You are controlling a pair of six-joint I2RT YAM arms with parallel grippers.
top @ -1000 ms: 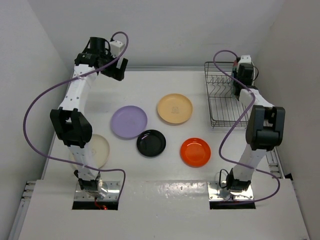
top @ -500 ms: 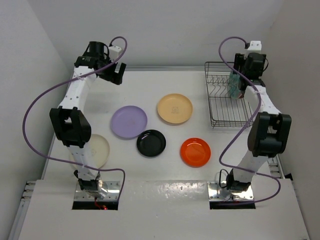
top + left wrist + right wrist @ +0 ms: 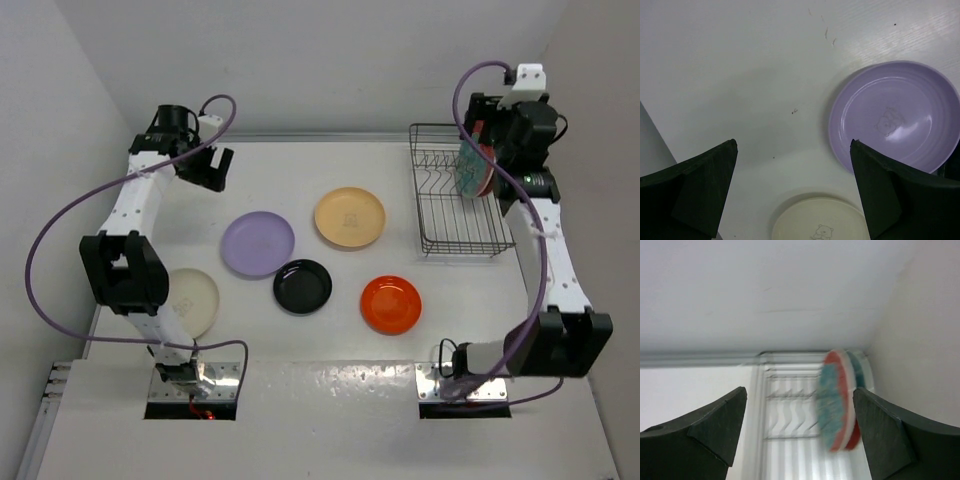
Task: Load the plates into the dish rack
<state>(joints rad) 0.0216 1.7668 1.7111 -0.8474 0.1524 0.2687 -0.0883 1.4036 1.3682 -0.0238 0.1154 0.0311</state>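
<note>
Right wrist view: the right claw (image 3: 800, 390) hangs with its jaws spread wide and nothing between them. Past its fingertips the red plates (image 3: 839, 405) with teal flowers stand on edge in the dish rack (image 3: 790, 412), toward the rack's right side. The picture is smeared; it looks like two plates leaning together, though I would not swear to it.

In the top external view five more plates lie flat on the table (image 3: 300, 170): the lavender plate (image 3: 258, 244), pale yellow plate (image 3: 350, 218), black plate (image 3: 302, 286), orange plate (image 3: 391, 304) and cream-white plate (image 3: 190, 302). The left claw (image 3: 208, 172) is also fully spread and empty, held over the far left of the table. In its own wrist view the lavender plate sits ahead and to the right of the fingers, and the cream-white one low in the middle.

The next pick probably turns on reach. The orange and pale yellow plates lie on the right arm's side, nearest the rack. The lavender and cream-white ones lie on the left arm's side, well apart from the rack. Being round, the plates have no long axis, and each will need a pinch at the rim. The black plate lies just beside the lavender rim and may crowd a grasp there. The rack's near tines look free
</note>
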